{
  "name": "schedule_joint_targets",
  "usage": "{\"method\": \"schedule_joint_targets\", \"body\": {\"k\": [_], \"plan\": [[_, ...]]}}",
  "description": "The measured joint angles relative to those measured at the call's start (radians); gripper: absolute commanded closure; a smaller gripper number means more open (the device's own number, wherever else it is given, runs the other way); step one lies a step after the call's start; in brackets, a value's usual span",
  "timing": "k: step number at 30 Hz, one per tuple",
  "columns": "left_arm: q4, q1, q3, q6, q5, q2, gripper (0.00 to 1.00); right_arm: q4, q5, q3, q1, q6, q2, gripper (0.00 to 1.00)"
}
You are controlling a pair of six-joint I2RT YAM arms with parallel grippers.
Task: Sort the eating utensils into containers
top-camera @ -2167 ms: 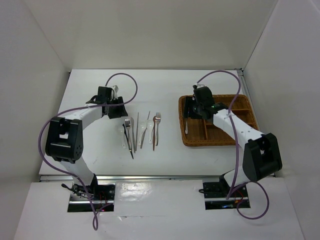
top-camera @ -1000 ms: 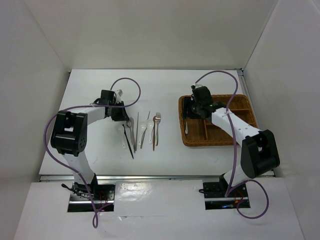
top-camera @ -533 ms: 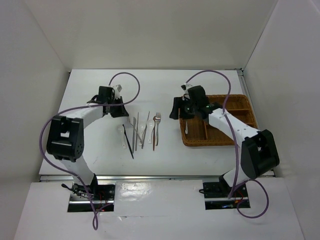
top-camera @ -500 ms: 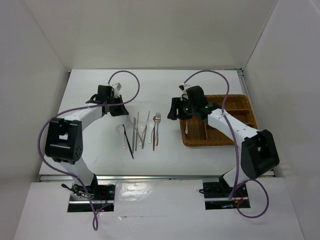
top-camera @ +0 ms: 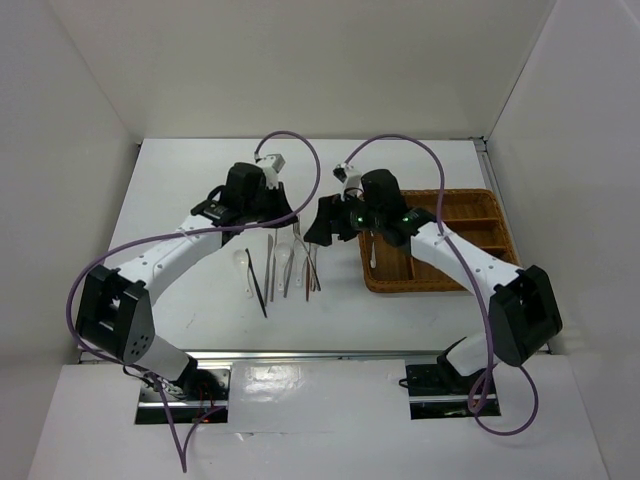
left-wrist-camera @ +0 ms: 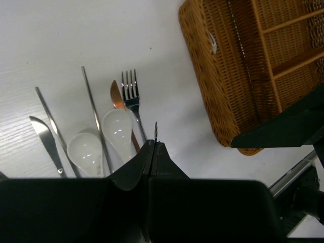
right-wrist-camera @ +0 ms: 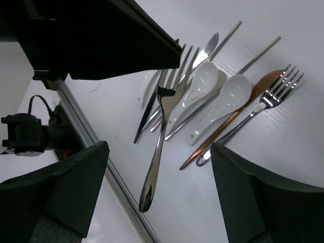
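The left pincer (left-wrist-camera: 153,148) is clamped on a fork (right-wrist-camera: 152,172) by its tine end. The handle hangs free above the other utensils (top-camera: 285,265), which lie on the surface just left of the tray (top-camera: 440,280). The right pincer (right-wrist-camera: 159,152) stands wide apart and empty, between that pile and the tray. The fork looks stiff, light and slick. Held at the tines it may swing or slip, so mid-handle would be a steadier hold.
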Motion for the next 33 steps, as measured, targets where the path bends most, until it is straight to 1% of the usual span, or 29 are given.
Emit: {"method": "schedule_joint_targets", "body": {"k": [6, 9, 11, 14, 16, 20, 21, 24, 25, 26, 28, 29, 33], "plan": [[-0.016, -0.031, 0.029, -0.032, -0.008, -0.026, 0.94, 0.019, -0.02, -0.048, 0.005, -0.009, -0.069, 0.11], [-0.014, -0.032, 0.032, -0.051, -0.006, -0.05, 0.94, 0.034, -0.032, -0.1, 0.011, -0.008, -0.107, 0.13], [-0.014, -0.035, 0.037, -0.064, -0.003, -0.06, 0.94, 0.039, -0.036, -0.126, 0.018, -0.005, -0.118, 0.13], [-0.005, -0.039, 0.038, -0.087, 0.005, -0.064, 0.94, 0.05, -0.042, -0.156, 0.031, 0.003, -0.119, 0.2], [-0.005, -0.045, 0.038, -0.098, 0.011, -0.064, 0.94, 0.05, -0.043, -0.167, 0.034, 0.008, -0.119, 0.27], [0.003, -0.071, 0.039, -0.114, 0.021, -0.064, 0.94, 0.055, -0.037, -0.17, 0.034, 0.008, -0.119, 0.61], [0.003, -0.076, 0.039, -0.114, 0.022, -0.064, 0.94, 0.056, -0.037, -0.17, 0.034, 0.011, -0.119, 0.73], [0.01, -0.091, 0.039, -0.113, 0.022, -0.064, 0.9, 0.054, -0.023, -0.166, 0.034, 0.016, -0.112, 0.9], [0.011, -0.093, 0.04, -0.112, 0.023, -0.064, 0.88, 0.05, -0.003, -0.165, 0.034, 0.02, -0.108, 0.95], [0.008, -0.096, 0.043, -0.11, 0.022, -0.064, 0.76, 0.046, 0.017, -0.164, 0.034, 0.027, -0.1, 1.0], [-0.002, -0.096, 0.056, -0.11, 0.013, -0.056, 0.59, 0.034, 0.079, -0.15, 0.036, 0.047, -0.084, 1.0], [-0.011, -0.097, 0.062, -0.104, 0.008, -0.055, 0.46, 0.023, 0.11, -0.144, 0.04, 0.056, -0.079, 1.0], [-0.071, -0.102, 0.106, -0.098, -0.056, -0.054, 0.31, -0.052, 0.311, -0.126, 0.038, 0.106, -0.069, 1.0]]}}
